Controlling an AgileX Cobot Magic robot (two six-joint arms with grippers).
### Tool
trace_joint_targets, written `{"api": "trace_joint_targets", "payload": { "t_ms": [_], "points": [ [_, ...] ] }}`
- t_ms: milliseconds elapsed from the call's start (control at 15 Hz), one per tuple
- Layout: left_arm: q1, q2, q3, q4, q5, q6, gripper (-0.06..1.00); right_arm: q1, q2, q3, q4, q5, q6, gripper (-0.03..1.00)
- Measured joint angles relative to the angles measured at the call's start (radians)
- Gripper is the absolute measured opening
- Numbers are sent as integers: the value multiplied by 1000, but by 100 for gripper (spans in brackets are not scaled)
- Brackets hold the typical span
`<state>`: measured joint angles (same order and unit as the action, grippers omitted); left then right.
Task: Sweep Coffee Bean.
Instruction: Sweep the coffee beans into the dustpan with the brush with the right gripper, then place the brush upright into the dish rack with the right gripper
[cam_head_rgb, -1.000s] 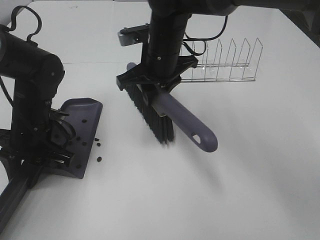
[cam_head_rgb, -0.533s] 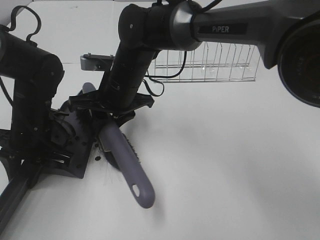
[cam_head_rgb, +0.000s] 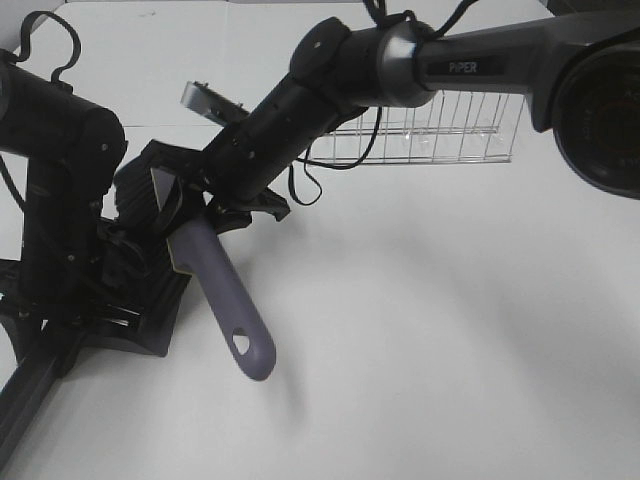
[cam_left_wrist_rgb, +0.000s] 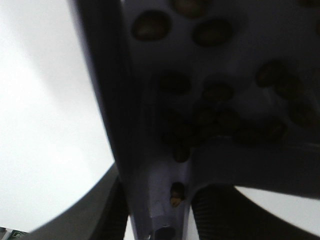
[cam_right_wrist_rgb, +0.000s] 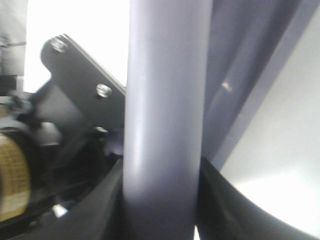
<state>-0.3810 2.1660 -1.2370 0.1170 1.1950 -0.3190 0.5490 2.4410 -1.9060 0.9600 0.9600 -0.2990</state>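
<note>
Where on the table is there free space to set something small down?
The wide bare table to the right of the brush and in front of the wire rack is free. It is crowded on the left, where the brush meets the dustpan.

This seems to be a robotics lab or test bench. Two black robot arms, the left arm (cam_head_rgb: 60, 150) and the right arm (cam_head_rgb: 420, 60) with the label "PIPER", work over a plain white counter (cam_head_rgb: 450, 350). A wire rack (cam_head_rgb: 440, 130) stands at its far side.
</note>
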Motion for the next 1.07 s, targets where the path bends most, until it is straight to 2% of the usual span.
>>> {"api": "trace_joint_targets", "payload": {
  "t_ms": [67,133,267,400,467,600,667,800,867,933,1067],
  "points": [
    [0,0,0,0,0,4,34,-35,0,0,62,31,-44,37],
    [0,0,0,0,0,10,34,-65,-3,0,74,52,-62,37],
    [3,0,0,-2,-1,14,34,-106,-39,0,12,69,-62,37],
    [27,0,0,-31,-2,29,34,-139,-117,0,-147,83,-37,37],
    [52,0,0,-68,-3,57,34,-146,-141,0,-189,88,-30,37],
    [115,-7,0,-156,-12,126,34,-177,-232,0,-409,126,19,37],
    [142,-8,0,-196,-18,153,34,-197,-276,0,-487,149,54,37],
    [167,-14,1,-236,-41,184,34,-255,-354,0,-615,221,118,37],
    [170,-15,1,-240,-49,191,34,-272,-371,0,-645,241,131,37],
    [171,-15,-13,-242,-57,202,34,-346,-417,9,-725,260,162,37],
    [171,-10,-56,-242,-96,205,34,-426,-444,60,-766,259,179,37]
  ]
}}
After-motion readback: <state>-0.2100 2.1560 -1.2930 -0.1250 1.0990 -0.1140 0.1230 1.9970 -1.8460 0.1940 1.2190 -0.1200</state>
